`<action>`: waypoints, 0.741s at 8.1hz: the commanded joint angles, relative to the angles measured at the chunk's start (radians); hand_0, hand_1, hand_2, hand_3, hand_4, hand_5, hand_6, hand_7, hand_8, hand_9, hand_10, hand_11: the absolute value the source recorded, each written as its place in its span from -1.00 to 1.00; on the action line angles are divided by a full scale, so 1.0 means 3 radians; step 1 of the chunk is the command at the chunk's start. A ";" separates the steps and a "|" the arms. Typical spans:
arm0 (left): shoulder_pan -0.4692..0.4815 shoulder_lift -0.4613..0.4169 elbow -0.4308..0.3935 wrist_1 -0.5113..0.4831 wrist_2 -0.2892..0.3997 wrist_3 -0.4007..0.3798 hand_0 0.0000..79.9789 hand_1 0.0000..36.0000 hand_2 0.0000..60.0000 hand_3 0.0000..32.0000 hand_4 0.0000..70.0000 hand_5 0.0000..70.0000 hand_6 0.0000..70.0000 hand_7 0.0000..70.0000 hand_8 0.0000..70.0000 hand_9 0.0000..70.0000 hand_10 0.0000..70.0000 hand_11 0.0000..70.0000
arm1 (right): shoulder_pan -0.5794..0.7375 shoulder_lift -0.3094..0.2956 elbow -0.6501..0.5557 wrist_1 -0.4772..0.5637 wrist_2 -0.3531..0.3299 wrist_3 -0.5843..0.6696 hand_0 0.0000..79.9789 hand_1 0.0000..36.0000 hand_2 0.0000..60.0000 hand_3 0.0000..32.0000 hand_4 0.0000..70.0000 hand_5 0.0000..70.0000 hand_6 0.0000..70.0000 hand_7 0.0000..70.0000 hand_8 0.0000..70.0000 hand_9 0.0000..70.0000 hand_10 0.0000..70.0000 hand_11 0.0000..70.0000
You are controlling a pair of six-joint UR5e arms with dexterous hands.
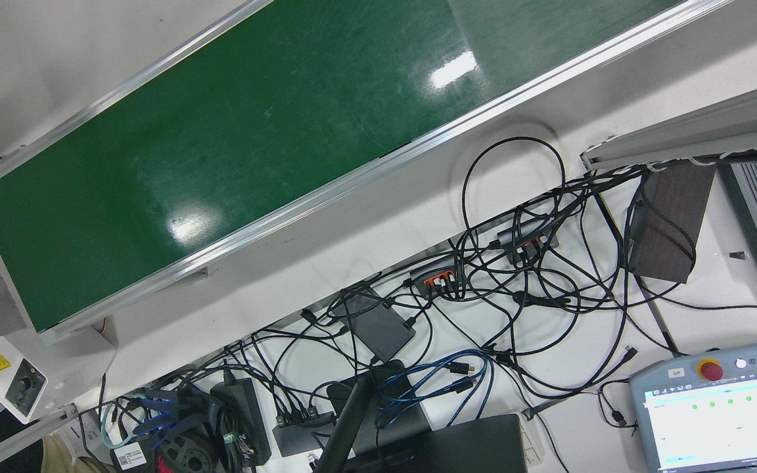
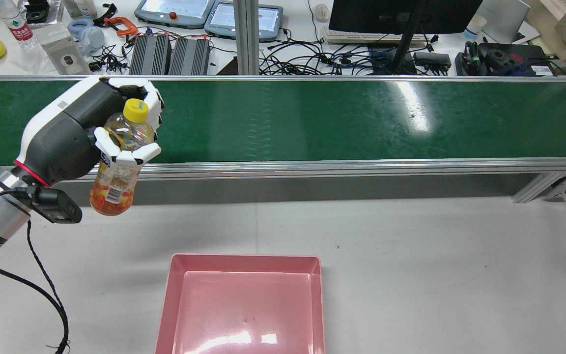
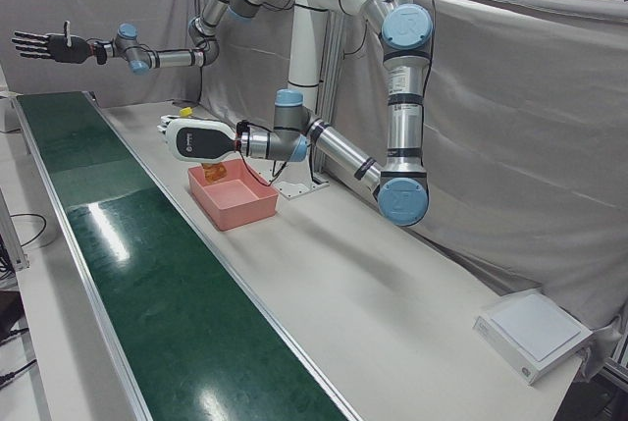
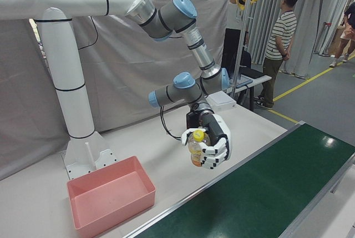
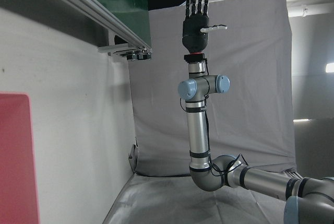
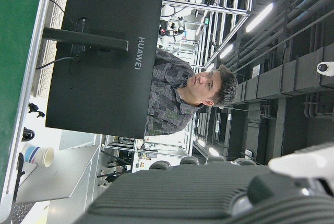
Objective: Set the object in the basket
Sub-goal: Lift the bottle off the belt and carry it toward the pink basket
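A clear plastic bottle with a yellow cap and orange-red contents near its base is gripped by the left hand, whose white fingers wrap around its upper body. The bottle hangs upright to slightly tilted, in the air above the white table, just beside the near rail of the green conveyor belt. A printed label runs down its side; the text is too small to read.

The pink basket sits on the table, nearer the robot than the belt and apart from the bottle, with nothing visible inside it. Nothing lies between bottle and basket.

The right-front view shows the same grasp from the other side: bottle cap upward, fingers closed across its front, basket lower on the table. The left-front view and the left hand view show the right hand, dark, raised well away from the belt, fingers spread and holding nothing. The front view shows bare belt and, beyond the belt, tangled cables and a teach pendant.
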 commanded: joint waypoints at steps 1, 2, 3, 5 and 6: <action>0.0713 0.0012 -0.0077 0.0001 -0.0278 0.0184 1.00 0.06 0.47 -1.00 1.00 1.00 1.00 1.00 1.00 1.00 1.00 1.00 | 0.0000 0.0000 0.0000 0.0000 0.0000 0.0000 -1.00 -1.00 -1.00 -1.00 -1.00 -1.00 -1.00 -1.00 -1.00 -1.00 -1.00 -1.00; 0.0902 0.0012 -0.0077 -0.0054 -0.0380 0.0301 0.99 0.06 0.41 -1.00 1.00 1.00 1.00 1.00 1.00 1.00 1.00 1.00 | 0.0000 0.0000 0.0000 0.0000 0.0000 0.0000 -1.00 -1.00 -1.00 -1.00 -1.00 -1.00 -1.00 -1.00 -1.00 -1.00 -1.00 -1.00; 0.1163 0.0012 -0.0077 -0.0085 -0.0640 0.0418 0.98 0.06 0.37 -1.00 1.00 1.00 1.00 1.00 1.00 1.00 1.00 1.00 | 0.0000 0.0000 0.0000 0.0000 0.0000 0.0000 -1.00 -1.00 -1.00 -1.00 -1.00 -1.00 -1.00 -1.00 -1.00 -1.00 -1.00 -1.00; 0.1482 0.0001 -0.0077 -0.0086 -0.0964 0.0501 1.00 0.13 0.40 -1.00 1.00 1.00 1.00 1.00 1.00 1.00 1.00 1.00 | 0.0000 0.0000 0.0000 0.0000 0.0000 0.0000 -1.00 -1.00 -1.00 -1.00 -1.00 -1.00 -1.00 -1.00 -1.00 -1.00 -1.00 -1.00; 0.1492 0.0012 -0.0107 -0.0065 -0.0974 0.0501 1.00 0.14 0.40 -1.00 1.00 1.00 1.00 1.00 1.00 1.00 1.00 1.00 | 0.0000 0.0000 0.0000 0.0000 0.0000 0.0000 -1.00 -1.00 -1.00 -1.00 -1.00 -1.00 -1.00 -1.00 -1.00 -1.00 -1.00 -1.00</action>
